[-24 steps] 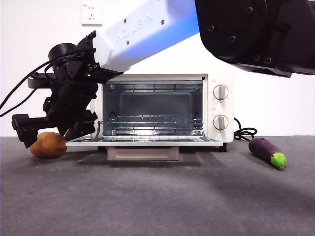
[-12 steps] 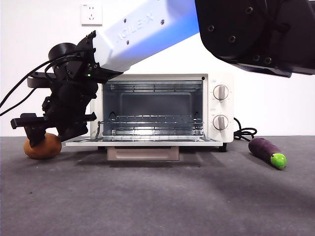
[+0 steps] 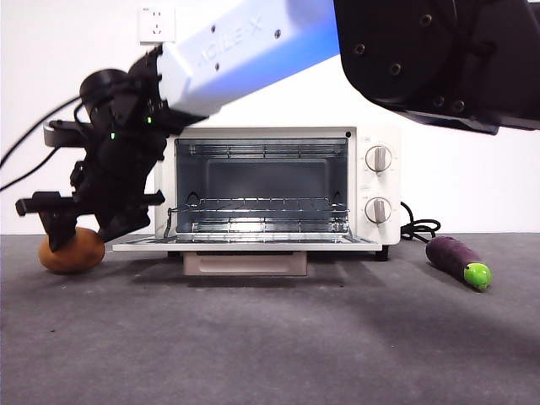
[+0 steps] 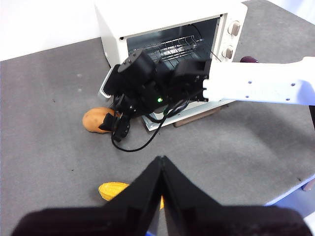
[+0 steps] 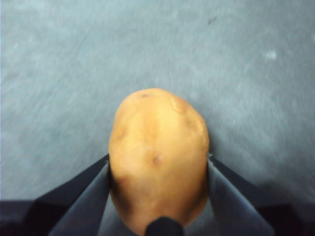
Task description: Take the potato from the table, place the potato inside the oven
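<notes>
The right gripper [image 3: 63,240] is down at the far left of the front view, at the potato [image 3: 71,253], which sits on the table [image 3: 270,337]. In the right wrist view its two jaws press on either side of the potato [image 5: 157,157], clamped on it, with bare table [image 5: 59,59] beyond. The potato appears to rest on the table; whether it has lifted at all cannot be told. The left wrist view shows the same grip from above: the right gripper [image 4: 118,125] on the potato [image 4: 96,119], just beside the oven's [image 4: 167,19] open door.

To the right of the right gripper stands the oven [image 3: 278,190], door dropped flat and open, wire rack [image 3: 261,207] bare inside, two knobs [image 3: 378,159] on its right panel. Farther right, well apart from the gripper, an eggplant [image 3: 458,261] lies on the table near the oven's black cord [image 3: 418,228].

The left gripper [image 4: 161,169] waits high above the table, its jaws together. Just beyond its tips lies a yellow thing [image 4: 114,191], partly hidden by the jaws. A wall socket [image 3: 157,24] is on the wall above the right arm.
</notes>
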Controlling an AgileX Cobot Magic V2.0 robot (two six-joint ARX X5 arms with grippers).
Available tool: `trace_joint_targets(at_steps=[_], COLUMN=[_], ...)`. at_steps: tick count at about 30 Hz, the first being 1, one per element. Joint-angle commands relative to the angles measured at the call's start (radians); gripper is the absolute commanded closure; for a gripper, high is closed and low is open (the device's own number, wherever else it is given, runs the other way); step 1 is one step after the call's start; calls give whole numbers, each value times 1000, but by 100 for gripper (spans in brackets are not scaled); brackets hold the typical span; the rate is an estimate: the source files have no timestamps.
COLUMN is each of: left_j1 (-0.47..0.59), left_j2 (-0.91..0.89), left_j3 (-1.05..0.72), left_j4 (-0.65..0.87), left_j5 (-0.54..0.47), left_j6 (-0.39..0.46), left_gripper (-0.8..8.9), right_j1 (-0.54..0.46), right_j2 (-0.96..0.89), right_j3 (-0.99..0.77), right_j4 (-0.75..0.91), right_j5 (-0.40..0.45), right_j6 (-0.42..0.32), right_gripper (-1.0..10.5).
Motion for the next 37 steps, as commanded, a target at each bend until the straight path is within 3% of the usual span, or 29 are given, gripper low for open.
trace_joint_targets(at_steps=[1, 11, 19, 25, 27, 30, 33, 37], left_j1=[-1, -1, -1, -1, -1, -1, -1, -1], left_j2=[0, 0, 0, 0, 0, 0, 0, 5], left_j3=[-8, -8, -8, -8, -8, -8, -8, -8], left_j4=[3, 3, 3, 4, 4, 4, 4, 4], left_j5=[-3, -3, 1, 3, 3, 3, 3, -4], left_j6=[12, 11, -1, -31, -45, -67, -70, -77], left_gripper=[819, 819, 819, 819, 819, 819, 819, 819], right_j1=[9, 19, 13, 7, 7, 8, 9, 10], right_j2=[23, 20, -149, -319, -373, -465, -577, -813], right_j3=[93, 457, 455, 454, 454, 454, 434, 205], right_j4=[-49, -365, -661, -805, -808, -811, -814, -816], right_j5=[0, 0, 30, 96, 140, 140, 235, 297], right_j6=[12, 28, 26, 0, 40, 55, 59, 66], right_gripper=[708, 735, 736, 823, 823, 823, 824, 823])
